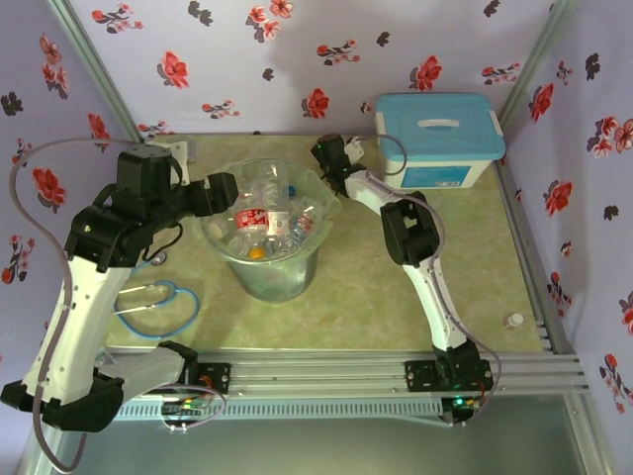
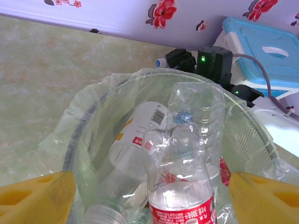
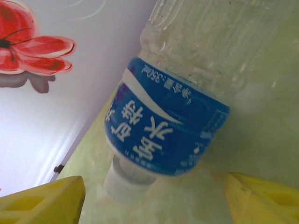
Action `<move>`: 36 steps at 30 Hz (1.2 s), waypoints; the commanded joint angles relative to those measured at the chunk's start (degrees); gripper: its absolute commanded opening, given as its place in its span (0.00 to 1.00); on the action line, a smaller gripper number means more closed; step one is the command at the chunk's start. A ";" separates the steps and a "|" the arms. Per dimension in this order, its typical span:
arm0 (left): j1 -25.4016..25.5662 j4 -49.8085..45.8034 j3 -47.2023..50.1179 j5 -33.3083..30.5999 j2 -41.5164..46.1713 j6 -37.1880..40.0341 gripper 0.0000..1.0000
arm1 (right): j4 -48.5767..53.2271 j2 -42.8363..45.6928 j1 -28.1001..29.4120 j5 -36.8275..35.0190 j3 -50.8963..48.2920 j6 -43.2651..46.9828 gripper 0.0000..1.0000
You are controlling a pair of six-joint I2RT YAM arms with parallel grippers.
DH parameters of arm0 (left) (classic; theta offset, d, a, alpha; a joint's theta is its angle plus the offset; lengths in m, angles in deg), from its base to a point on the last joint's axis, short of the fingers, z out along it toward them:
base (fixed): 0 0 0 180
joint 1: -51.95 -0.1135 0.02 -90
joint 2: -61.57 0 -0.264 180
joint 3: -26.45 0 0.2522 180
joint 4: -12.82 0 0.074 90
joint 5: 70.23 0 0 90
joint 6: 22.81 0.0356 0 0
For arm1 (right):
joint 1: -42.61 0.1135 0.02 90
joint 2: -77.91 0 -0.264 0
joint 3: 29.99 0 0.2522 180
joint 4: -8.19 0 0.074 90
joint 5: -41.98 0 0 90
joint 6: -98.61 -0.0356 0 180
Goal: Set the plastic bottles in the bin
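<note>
Yellow fingertips [image 2: 37,198] of the left gripper [image 2: 150,193] sit at 7 and 5 o'clock of the left wrist view. They are spread wide and touch nothing, so this pincer is released. Between them, clear of both, the red-labelled bottle [image 2: 182,182] leans in the bin [image 2: 245,140]. It is clear, dented plastic, with its label at the bottom edge of the view. At its 10 o'clock a white-labelled bottle [image 2: 140,126] with a barcode and an orange mark leans against the clear plastic liner [image 2: 88,116]. The liner drapes over the bin's grey mesh wall.

In the right wrist view the right gripper [image 3: 154,198] is also released, its own yellow tips wide apart at 7 and 5 o'clock. Beyond them the blue-labelled bottle [image 3: 168,126] lies on the pale green table [image 3: 271,116], outside the bin. Its ribbed clear body points toward 1 o'clock and its pale cap toward 7 o'clock, with the flowered wall [image 3: 56,116] at its 9 o'clock. This close view resolves the white characters on the label.

The top view gives the layout that the wrist cameras lack. The bin sits left of the table's centre holding several plastic bottles [image 1: 272,223]. The left gripper is over its 10 o'clock rim, and the right gripper is just beyond its 1 o'clock rim. A white box with a light-blue lid [image 1: 435,139] sits at the bin's 2 o'clock and a loop of blue tubing [image 1: 163,297] at its 8 o'clock. A small white cap [image 1: 513,321] lies well apart at 4 o'clock, by the table's right edge.
</note>
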 commanded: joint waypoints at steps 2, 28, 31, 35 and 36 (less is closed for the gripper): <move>-0.61 1.52 -1.38 0.81 0.97 1.04 0.86 | 8.71 -5.02 -1.14 -2.51 9.56 -3.52 0.79; -1.51 3.50 -0.17 1.28 1.54 -0.27 0.88 | -1.70 4.70 -5.06 -1.30 -11.48 -0.40 0.49; -1.55 4.08 0.27 1.82 1.45 -0.69 0.88 | -6.37 10.07 -4.27 -0.68 -18.82 2.02 0.49; -1.55 6.83 1.16 4.18 1.24 -1.88 0.88 | -11.95 19.03 -3.17 0.43 -30.31 6.01 0.50; -1.55 7.57 1.49 5.04 1.20 -2.21 0.88 | -12.95 21.01 -3.13 1.08 -32.60 6.83 0.50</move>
